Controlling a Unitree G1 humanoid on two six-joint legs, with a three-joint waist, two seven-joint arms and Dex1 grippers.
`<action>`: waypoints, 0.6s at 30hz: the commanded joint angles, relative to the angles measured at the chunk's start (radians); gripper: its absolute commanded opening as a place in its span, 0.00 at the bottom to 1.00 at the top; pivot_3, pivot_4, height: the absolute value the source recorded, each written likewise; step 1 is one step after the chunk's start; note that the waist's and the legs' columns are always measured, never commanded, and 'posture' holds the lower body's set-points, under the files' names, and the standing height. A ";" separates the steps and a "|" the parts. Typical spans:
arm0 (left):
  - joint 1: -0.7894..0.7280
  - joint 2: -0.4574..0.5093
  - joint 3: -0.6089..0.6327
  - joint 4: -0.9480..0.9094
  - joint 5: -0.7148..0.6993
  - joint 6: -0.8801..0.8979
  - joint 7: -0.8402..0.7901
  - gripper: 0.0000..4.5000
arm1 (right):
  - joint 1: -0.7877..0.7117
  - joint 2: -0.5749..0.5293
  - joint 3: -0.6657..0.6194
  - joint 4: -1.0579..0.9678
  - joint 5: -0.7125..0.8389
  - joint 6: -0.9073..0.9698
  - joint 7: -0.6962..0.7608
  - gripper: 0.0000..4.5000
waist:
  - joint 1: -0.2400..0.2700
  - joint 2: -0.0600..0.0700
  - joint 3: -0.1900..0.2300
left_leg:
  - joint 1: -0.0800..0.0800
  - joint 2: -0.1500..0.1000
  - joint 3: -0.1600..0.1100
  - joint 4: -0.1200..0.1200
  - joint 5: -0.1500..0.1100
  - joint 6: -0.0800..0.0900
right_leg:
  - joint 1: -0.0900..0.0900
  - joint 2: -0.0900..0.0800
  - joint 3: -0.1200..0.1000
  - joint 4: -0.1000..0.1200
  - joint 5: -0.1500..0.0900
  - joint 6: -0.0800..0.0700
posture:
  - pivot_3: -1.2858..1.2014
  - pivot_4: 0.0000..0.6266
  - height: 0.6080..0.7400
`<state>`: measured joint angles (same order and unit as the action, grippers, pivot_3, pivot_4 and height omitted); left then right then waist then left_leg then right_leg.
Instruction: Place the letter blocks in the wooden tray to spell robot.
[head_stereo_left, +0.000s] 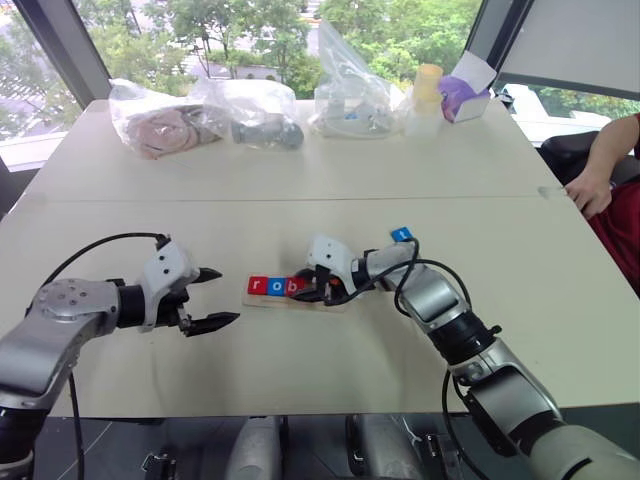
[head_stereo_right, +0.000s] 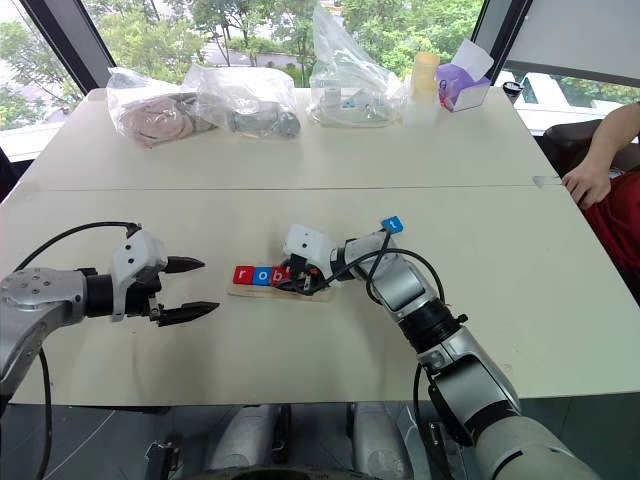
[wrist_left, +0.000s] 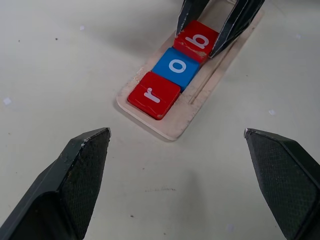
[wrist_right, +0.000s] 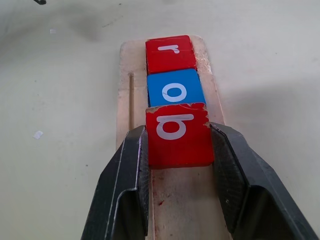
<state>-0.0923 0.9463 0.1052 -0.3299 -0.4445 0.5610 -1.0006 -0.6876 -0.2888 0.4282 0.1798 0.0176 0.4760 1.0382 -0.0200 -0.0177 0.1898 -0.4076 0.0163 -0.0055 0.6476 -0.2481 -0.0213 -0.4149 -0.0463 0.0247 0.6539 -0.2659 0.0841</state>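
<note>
Right gripper (wrist_right: 177, 145) is seen closed on the red b block (wrist_right: 177, 135), one black finger pressed to each side of the tile. The block is held inside the wooden tray (head_stereo_left: 262, 301), touching the blue o block (wrist_right: 175, 88), which in turn touches the red r block (wrist_right: 170, 52) at the tray's far left end. Together the three tiles read "rob", filling the tray's left part, while bare wood is seen under the fingers on the right.

At about nine o'clock from the tray, the left gripper (head_stereo_left: 212, 297) is held just above the table (head_stereo_left: 300, 190), its two fingers spread wide and nothing between them. Its tips are pointed toward the r end of the tray, near but apart from it.

At about one o'clock from the tray, near the right arm's wrist cable, a blue t block (head_stereo_left: 401, 234) is seen.

Farther off, along the table's far edge at twelve o'clock, clear plastic bags (head_stereo_left: 200, 115) with contents, a stack of cups (head_stereo_left: 427, 90) and a tissue box (head_stereo_left: 465, 95) are lined up. At two o'clock, by the table's right edge, a person's hand (head_stereo_left: 588, 188) is rested.
</note>
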 joint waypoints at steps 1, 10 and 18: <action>-0.013 0.000 0.014 -0.014 -0.001 -0.011 -0.002 1.00 | -0.008 0.002 -0.002 -0.037 0.011 -0.002 0.002 0.26 | 0.000 0.000 0.000 | 0.000 0.000 0.000 0.000 0.000 0.000 | 0.000 0.000 0.000 0.000 0.000 0.000 | 0.52 0.24 1.00; -0.016 0.000 0.012 -0.014 -0.001 -0.009 0.000 1.00 | -0.013 0.005 -0.005 -0.027 0.006 -0.006 -0.009 0.99 | 0.000 0.000 0.000 | 0.000 0.000 0.000 0.000 0.000 0.000 | 0.000 0.000 0.000 0.000 0.000 0.000 | 0.52 0.24 1.00; -0.019 -0.002 0.009 -0.011 0.004 -0.014 0.001 1.00 | -0.005 -0.004 -0.004 -0.062 0.023 0.016 0.007 0.99 | 0.000 0.000 0.000 | 0.000 0.000 0.000 0.000 0.000 0.000 | 0.000 0.000 0.000 0.000 0.000 0.000 | 0.52 0.24 1.00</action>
<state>-0.0941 0.9463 0.1044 -0.3296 -0.4432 0.5605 -0.9999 -0.6872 -0.2921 0.4282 0.1730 0.0211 0.4892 1.0344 -0.0199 -0.0177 0.1898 -0.4076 0.0163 -0.0055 0.6476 -0.2481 -0.0213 -0.4149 -0.0463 0.0247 0.6539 -0.2659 0.0841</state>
